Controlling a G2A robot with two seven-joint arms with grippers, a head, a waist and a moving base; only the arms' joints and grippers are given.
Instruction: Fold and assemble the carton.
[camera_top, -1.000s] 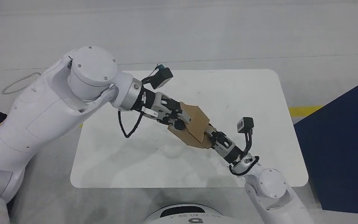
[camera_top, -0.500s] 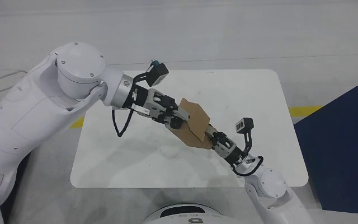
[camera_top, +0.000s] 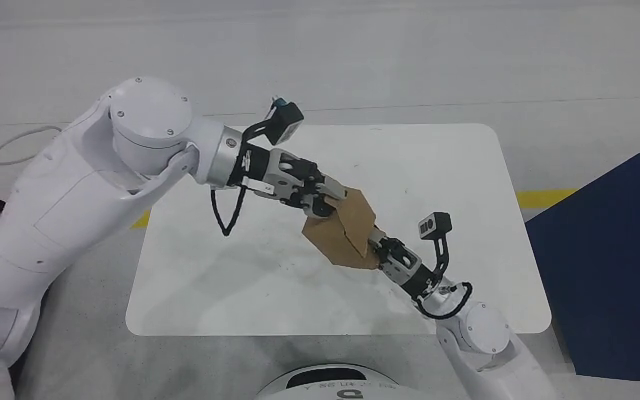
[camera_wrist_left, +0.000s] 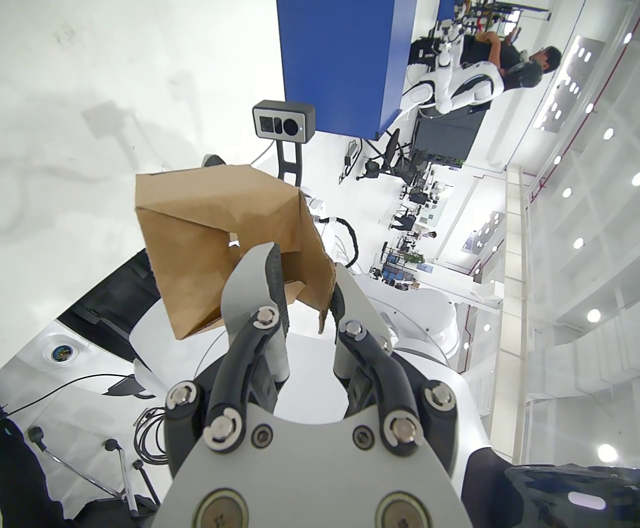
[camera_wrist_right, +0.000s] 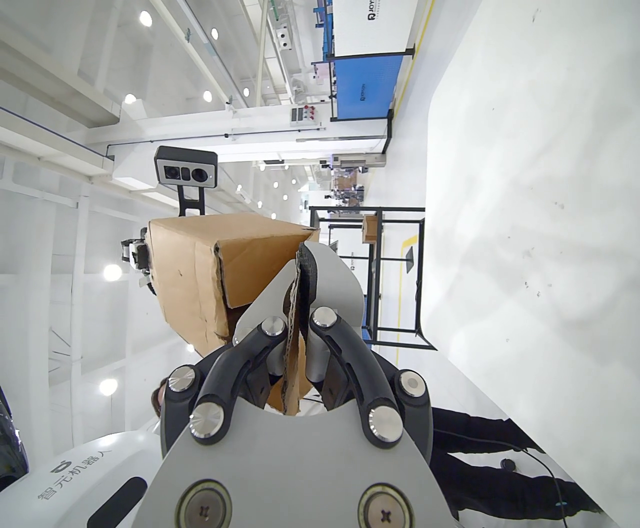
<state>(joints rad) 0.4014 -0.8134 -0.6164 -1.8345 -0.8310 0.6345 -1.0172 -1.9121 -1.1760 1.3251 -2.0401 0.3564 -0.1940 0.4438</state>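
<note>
**Holding a half-folded carton between two grippers**

Since half a second ago, the left gripper (camera_top: 322, 203) has slid slightly toward the table's middle, and the carton (camera_top: 345, 232) has its far panel tipped lower. That gripper's fingers stand apart, astride one wall of the box. The carton is plain brown corrugated cardboard, half folded and creased, with ragged fluted edges. It is held up over the middle of the table. At its right end, nearer the robot, the right gripper (camera_top: 383, 255) is clamped tight on a flap. Below lies a white table (camera_top: 450, 170) with rounded corners, faintly scuffed. Grey floor surrounds it, with a yellow line (camera_top: 545, 197) and a blue partition (camera_top: 600, 270) to the right.
</note>
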